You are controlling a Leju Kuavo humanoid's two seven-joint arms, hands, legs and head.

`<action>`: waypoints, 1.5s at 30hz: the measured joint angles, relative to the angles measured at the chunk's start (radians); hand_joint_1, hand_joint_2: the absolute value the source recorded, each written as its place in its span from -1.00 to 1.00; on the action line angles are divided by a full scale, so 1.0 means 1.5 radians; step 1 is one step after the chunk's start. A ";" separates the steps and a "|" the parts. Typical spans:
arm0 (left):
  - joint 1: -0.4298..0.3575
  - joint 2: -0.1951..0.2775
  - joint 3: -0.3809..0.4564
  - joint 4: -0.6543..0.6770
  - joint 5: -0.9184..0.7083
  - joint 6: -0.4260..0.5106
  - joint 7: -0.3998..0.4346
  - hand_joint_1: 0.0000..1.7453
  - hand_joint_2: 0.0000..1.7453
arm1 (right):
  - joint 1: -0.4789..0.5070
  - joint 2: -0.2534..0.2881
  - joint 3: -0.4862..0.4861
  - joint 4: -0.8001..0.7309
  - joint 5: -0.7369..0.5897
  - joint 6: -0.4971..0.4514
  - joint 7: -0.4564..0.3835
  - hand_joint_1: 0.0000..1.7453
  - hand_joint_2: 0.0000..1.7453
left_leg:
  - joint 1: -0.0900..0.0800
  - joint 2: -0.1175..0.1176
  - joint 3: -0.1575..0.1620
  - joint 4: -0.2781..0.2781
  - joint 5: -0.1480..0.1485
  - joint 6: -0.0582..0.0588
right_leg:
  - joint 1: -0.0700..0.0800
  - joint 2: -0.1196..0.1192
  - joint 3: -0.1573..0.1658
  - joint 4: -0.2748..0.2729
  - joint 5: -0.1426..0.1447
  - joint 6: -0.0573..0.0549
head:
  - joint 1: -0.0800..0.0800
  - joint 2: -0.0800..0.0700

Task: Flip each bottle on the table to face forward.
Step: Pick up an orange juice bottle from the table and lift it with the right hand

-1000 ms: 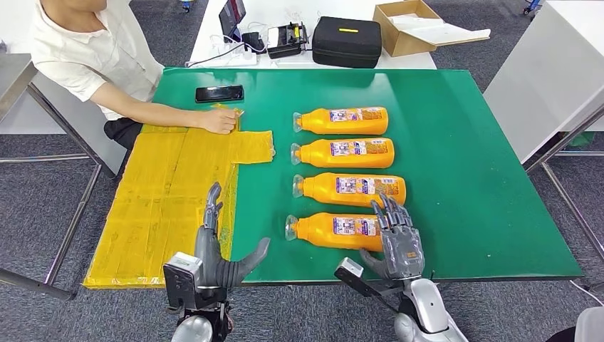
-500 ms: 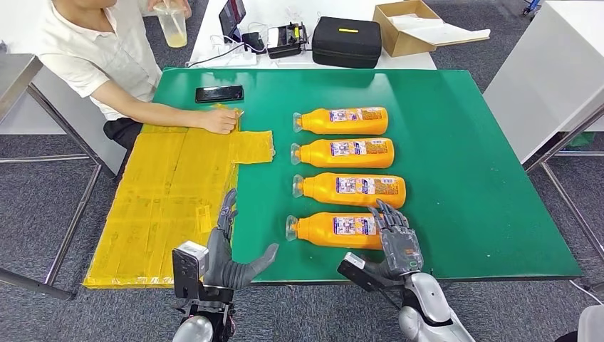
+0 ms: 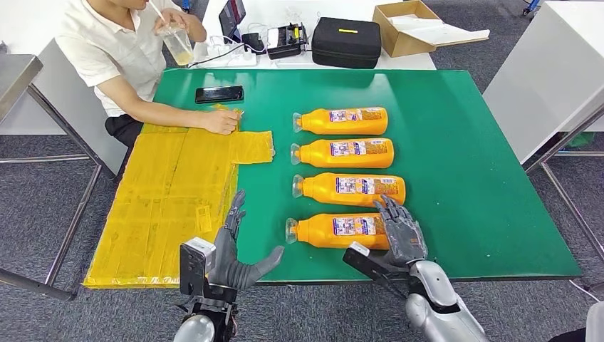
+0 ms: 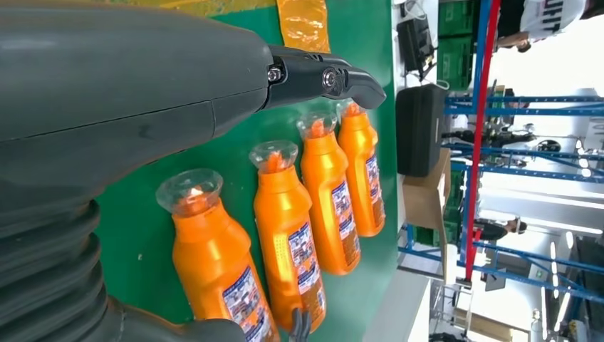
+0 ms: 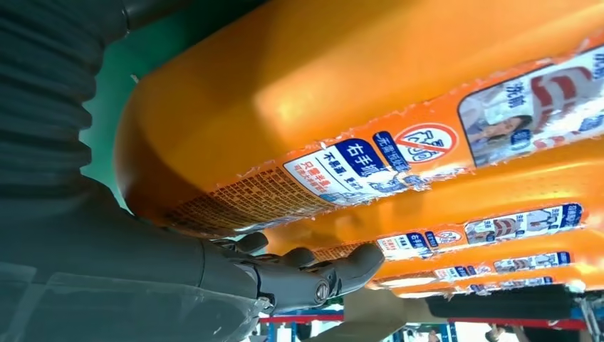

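From my head camera, four orange plastic bottles with clear caps lie in a column on the green table (image 3: 484, 178), long axes across it and caps pointing to my left; my right hand (image 3: 402, 239) rests with fingers spread over the base end of the nearest bottle (image 3: 335, 230), while my left hand (image 3: 238, 253) hovers empty, fingers apart. At my left wrist, the nearest bottle (image 4: 214, 263) and its neighbours lie parallel, caps toward my thumb (image 4: 324, 77). At my right wrist, my fingers (image 5: 320, 274) extend open over that bottle's (image 5: 342, 92) base, label showing.

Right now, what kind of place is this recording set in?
Probably a robot lab or test workshop: a green-covered work table with staged orange bottles, blue racking behind it, and a black equipment case nearby.
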 joint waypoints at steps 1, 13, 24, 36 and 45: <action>-0.001 0.000 -0.002 0.000 0.000 0.000 0.001 -1.00 1.00 | -0.003 -0.003 0.002 0.000 0.001 0.005 0.001 -1.00 1.00 | 0.000 0.000 0.000 0.000 0.000 0.000 | 0.000 0.000 0.000 0.000 0.000 0.000 | 0.000 0.000; -0.009 0.002 -0.012 0.003 0.008 -0.009 0.008 -1.00 1.00 | -0.024 -0.065 0.043 -0.035 -0.033 0.085 0.022 -1.00 1.00 | -0.001 0.000 0.000 0.000 0.000 0.000 | -0.001 0.000 0.000 0.000 0.000 0.000 | 0.000 0.000; -0.016 0.002 -0.023 0.006 0.017 -0.010 0.003 -1.00 1.00 | -0.025 -0.098 0.067 -0.041 -0.071 0.113 0.009 0.99 1.00 | -0.001 0.000 0.000 0.000 0.000 0.000 | -0.001 0.000 0.000 0.000 0.000 0.000 | 0.000 0.000; -0.017 0.002 -0.024 0.007 0.017 0.010 -0.018 -1.00 1.00 | 0.002 -0.118 0.078 -0.064 -0.095 0.086 -0.007 0.99 1.00 | -0.001 0.000 0.000 0.000 0.000 0.000 | -0.001 0.000 0.000 0.000 0.000 0.000 | 0.000 0.000; -0.019 0.002 -0.027 0.007 0.014 0.016 -0.026 -1.00 1.00 | 0.014 -0.084 0.074 -0.064 -0.098 0.065 -0.015 0.96 1.00 | 0.000 0.000 0.000 0.000 0.000 0.000 | 0.000 0.000 0.000 0.000 0.000 0.000 | 0.000 0.000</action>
